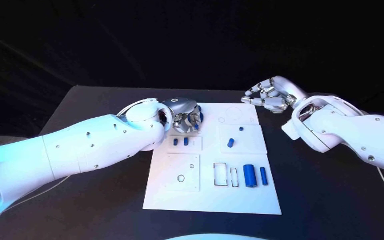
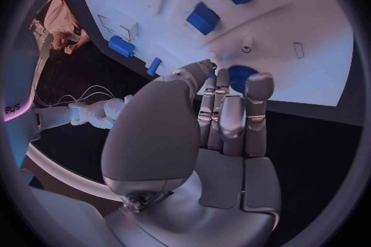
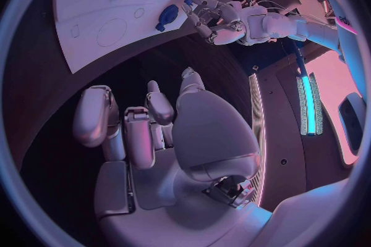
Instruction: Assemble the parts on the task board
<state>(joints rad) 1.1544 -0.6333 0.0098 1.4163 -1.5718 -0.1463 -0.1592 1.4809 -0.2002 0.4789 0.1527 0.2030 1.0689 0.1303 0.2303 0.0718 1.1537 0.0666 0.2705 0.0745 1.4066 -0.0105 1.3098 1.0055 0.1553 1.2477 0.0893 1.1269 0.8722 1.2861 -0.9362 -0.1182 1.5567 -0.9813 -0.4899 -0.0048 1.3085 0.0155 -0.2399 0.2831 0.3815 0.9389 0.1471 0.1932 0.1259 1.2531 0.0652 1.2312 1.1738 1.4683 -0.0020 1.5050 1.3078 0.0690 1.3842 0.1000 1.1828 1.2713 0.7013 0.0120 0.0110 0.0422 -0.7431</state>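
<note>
White and flat, the task board (image 1: 212,195) lies in the middle of the black bench (image 1: 88,206), its blue parts spread over it so each can be reached from above; two small pieces (image 1: 181,140) sit side by side just below the left hand (image 1: 186,115), one small piece (image 1: 230,143) lies near the board's centre, and two long cylinders (image 1: 255,175) rest next to a pair of outlined slots toward the near edge, which I take to be waiting places for parts not yet seated.

In the left wrist view the left hand's fingers (image 2: 232,117) curl down over a round, toothed blue part (image 2: 241,76) near the board's left far corner; the fingertips hide the contact, so I cannot tell whether it is touched; the posture suggests the hand is holding a small blue piece beside that part.

Off the board's far right corner, the right hand (image 1: 268,95) hovers over bare bench; its fingers (image 3: 127,129) are drawn in with nothing between them, clenched on nothing, probably parked clear so the left arm has room; the next call is likely confirming the small blue piece is seated.
</note>
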